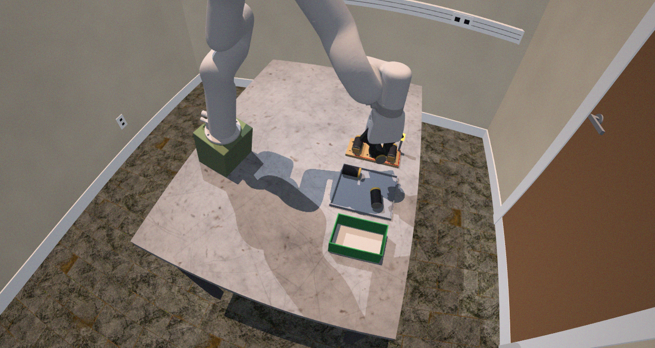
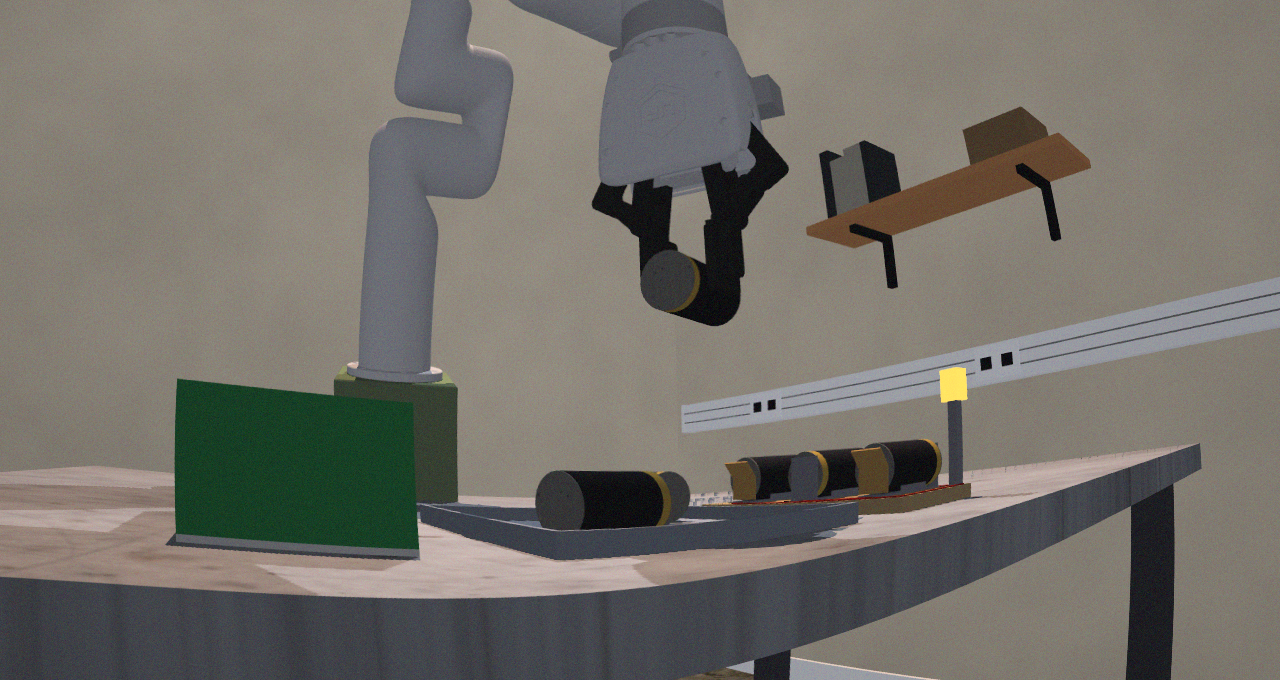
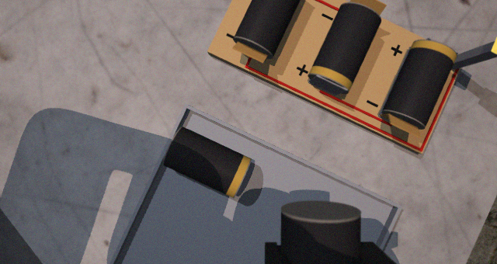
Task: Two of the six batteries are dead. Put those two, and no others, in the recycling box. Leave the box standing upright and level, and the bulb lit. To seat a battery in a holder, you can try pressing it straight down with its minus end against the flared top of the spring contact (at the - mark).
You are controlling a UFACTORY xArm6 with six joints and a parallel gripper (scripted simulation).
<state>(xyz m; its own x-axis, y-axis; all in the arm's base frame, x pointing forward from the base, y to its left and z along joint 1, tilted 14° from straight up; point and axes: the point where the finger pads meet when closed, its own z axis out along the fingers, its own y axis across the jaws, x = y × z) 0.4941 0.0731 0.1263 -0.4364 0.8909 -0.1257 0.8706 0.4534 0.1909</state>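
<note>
Exterior view, left to right: green recycling box [image 2: 295,461] upright near table's front edge; grey tray [image 2: 626,533] with loose battery [image 2: 608,498]. Black gripper [image 2: 693,282] half-closed on black cylindrical battery with gold band [image 2: 684,285], high above grey tray. Battery likely rigid, smooth, prone to roll; mid-body grip best. Lit yellow bulb [image 2: 952,384] near right edge obstructs.

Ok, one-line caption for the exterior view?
Pincer holds a battery high above the tray, bulb lit, green box upright.
</note>
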